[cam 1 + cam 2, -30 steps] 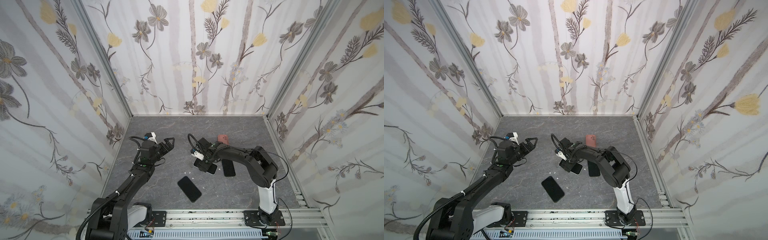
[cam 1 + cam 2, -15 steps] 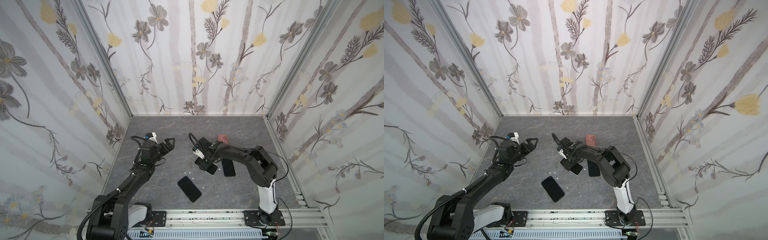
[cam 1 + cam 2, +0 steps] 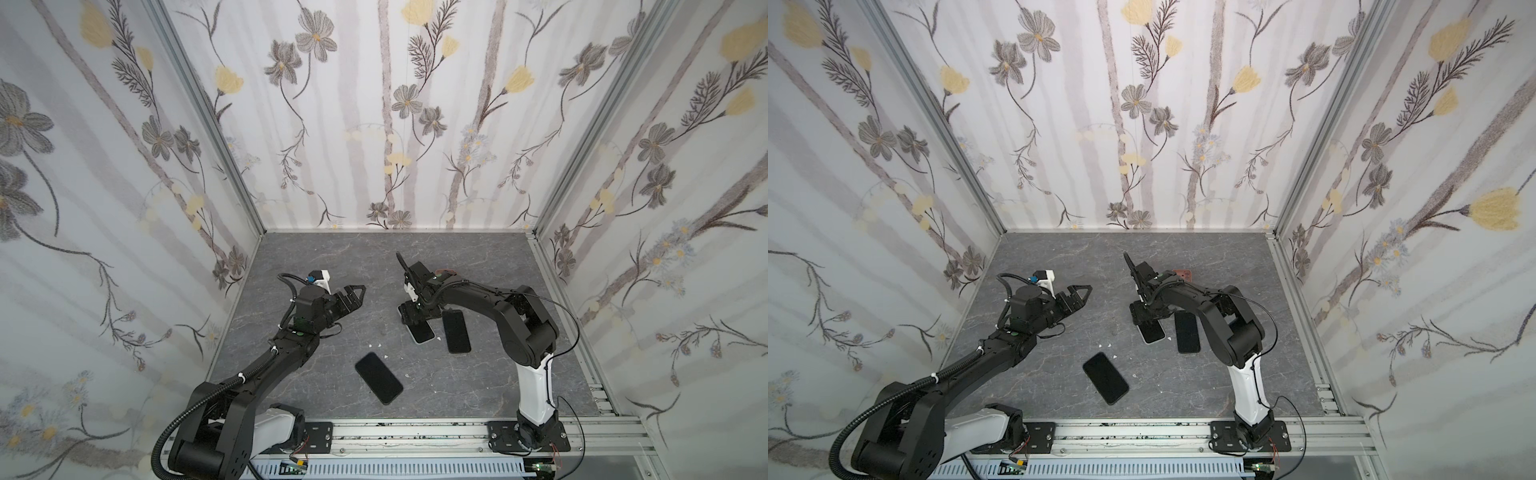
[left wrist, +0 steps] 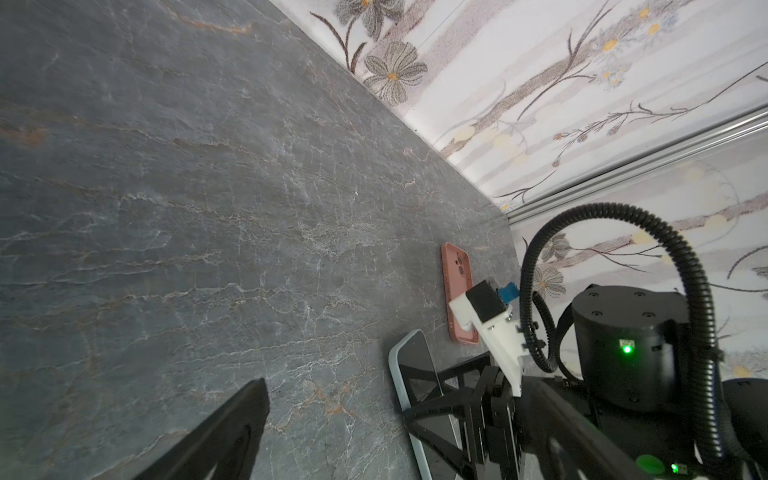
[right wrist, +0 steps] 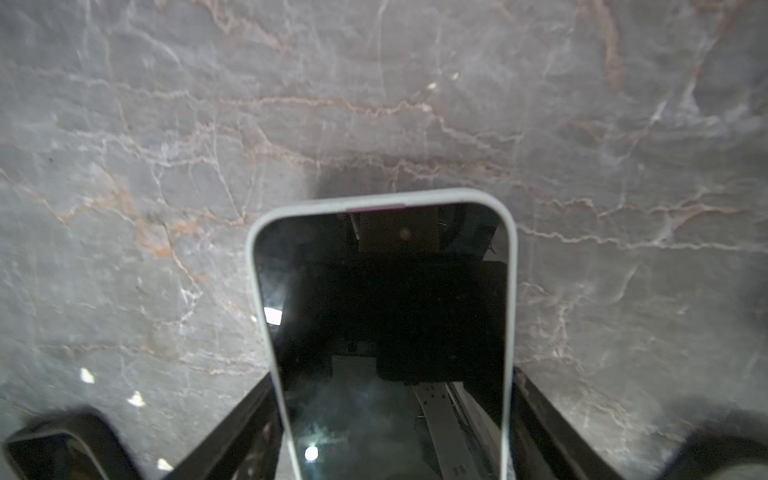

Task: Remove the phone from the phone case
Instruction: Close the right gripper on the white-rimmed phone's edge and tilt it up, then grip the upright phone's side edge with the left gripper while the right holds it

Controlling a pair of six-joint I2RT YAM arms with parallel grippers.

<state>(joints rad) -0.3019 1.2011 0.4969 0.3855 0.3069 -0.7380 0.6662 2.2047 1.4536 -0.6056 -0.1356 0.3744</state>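
A phone (image 5: 386,311) with a dark screen sits in a pale phone case (image 5: 374,199) and lies flat on the grey table, shown in both top views (image 3: 423,333) (image 3: 1152,332). My right gripper (image 3: 415,319) (image 3: 1144,318) reaches down over its far end. One finger (image 5: 249,424) presses one long side of the case and the other finger presses the opposite side. The left wrist view shows the same phone case (image 4: 397,374) under that gripper. My left gripper (image 3: 360,296) (image 3: 1086,296) hovers open and empty, left of the phone. Both of its fingers (image 4: 232,428) are in view.
A bare black phone (image 3: 456,331) (image 3: 1187,332) lies just right of the cased one. Another black phone (image 3: 378,377) (image 3: 1105,377) lies nearer the front rail. An empty pink case (image 3: 446,274) (image 4: 457,286) rests behind the right wrist. Small white scraps (image 3: 376,345) dot the table.
The right wrist has tipped up and toward the back over the cased phone, and its jaws have drawn in slightly. My left gripper has drifted a little to the right, still open.
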